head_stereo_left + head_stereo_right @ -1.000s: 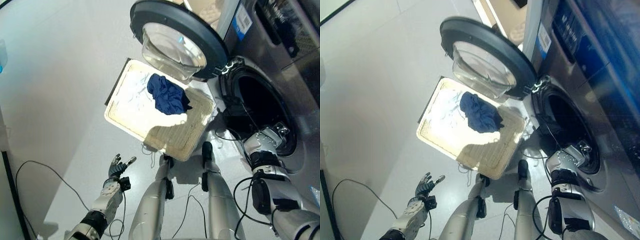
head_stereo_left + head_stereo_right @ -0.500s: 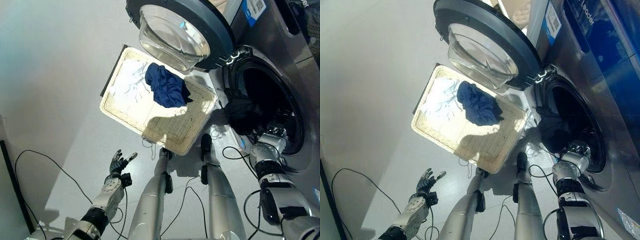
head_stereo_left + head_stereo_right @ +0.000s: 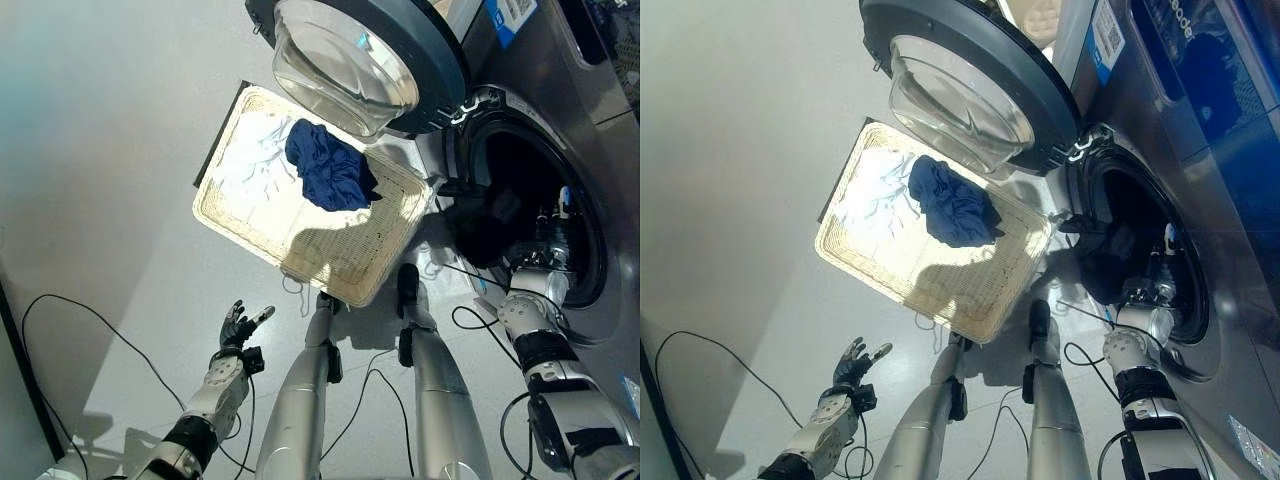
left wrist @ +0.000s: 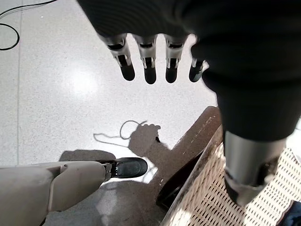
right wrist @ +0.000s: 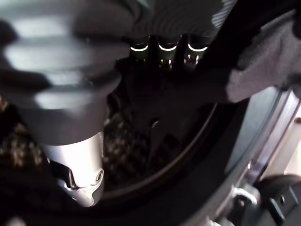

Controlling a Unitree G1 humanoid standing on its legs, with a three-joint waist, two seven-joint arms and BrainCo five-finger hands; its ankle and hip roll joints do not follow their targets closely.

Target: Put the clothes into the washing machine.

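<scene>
The washing machine (image 3: 560, 90) stands at the right with its round door (image 3: 355, 60) swung open. A dark garment (image 3: 490, 225) hangs over the near lip of the drum opening (image 3: 525, 170). My right hand (image 3: 545, 258) reaches into that opening just beside the garment. In the right wrist view its fingers (image 5: 167, 49) point straight into the perforated drum, with dark cloth (image 5: 268, 52) alongside. A blue garment (image 3: 328, 170) and a white one (image 3: 250, 165) lie in the flat wicker basket (image 3: 300, 250) on the floor. My left hand (image 3: 238, 328) hovers low over the floor, open and holding nothing.
The basket sits directly under the open door, close to the machine's front. In the left wrist view the basket's rim (image 4: 207, 197) lies just past the fingers (image 4: 149, 66). Pale floor spreads to the left.
The camera has shifted a little. My right hand has gone from the drum's lip deeper into the opening, and the dark garment still hangs over the lip. The left hand stays put.
</scene>
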